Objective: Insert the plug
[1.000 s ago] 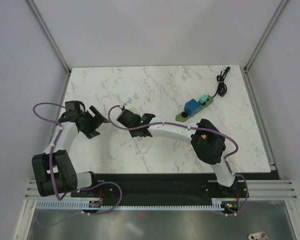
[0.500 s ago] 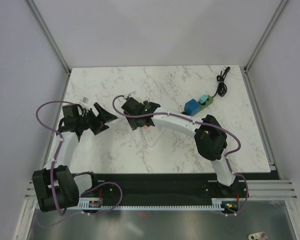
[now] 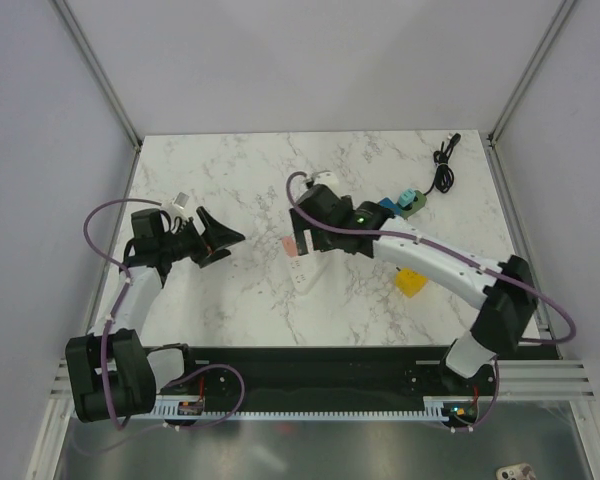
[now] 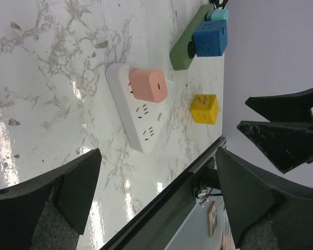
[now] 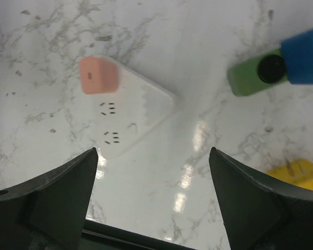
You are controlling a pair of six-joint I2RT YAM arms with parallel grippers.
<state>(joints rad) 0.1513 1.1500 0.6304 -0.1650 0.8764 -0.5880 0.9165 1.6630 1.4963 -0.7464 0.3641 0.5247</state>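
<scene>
A white power strip (image 5: 141, 112) lies on the marble table, with a pink plug cube (image 5: 98, 75) sitting on its far end. My right gripper (image 5: 153, 151) hovers above the strip's far end, open and empty. My left gripper (image 4: 157, 153) is open and empty too. It hangs to the left and looks across at the strip (image 4: 131, 112) and the pink plug (image 4: 148, 85). From above, the pink plug (image 3: 288, 245) and the strip (image 3: 300, 268) sit just under the right gripper (image 3: 302, 240). The left gripper (image 3: 225, 237) is well apart from them.
A yellow cube (image 3: 410, 281) lies loose to the right of the strip. Behind it, a green power strip (image 4: 185, 49) carries a blue cube (image 4: 210, 37) and a teal one (image 4: 219, 14). A coiled black cable (image 3: 443, 165) lies at the back right corner.
The right gripper has opened and moved right and back, over the white strip. The pink plug and the yellow cube have come into view. The left gripper has shifted slightly right.
</scene>
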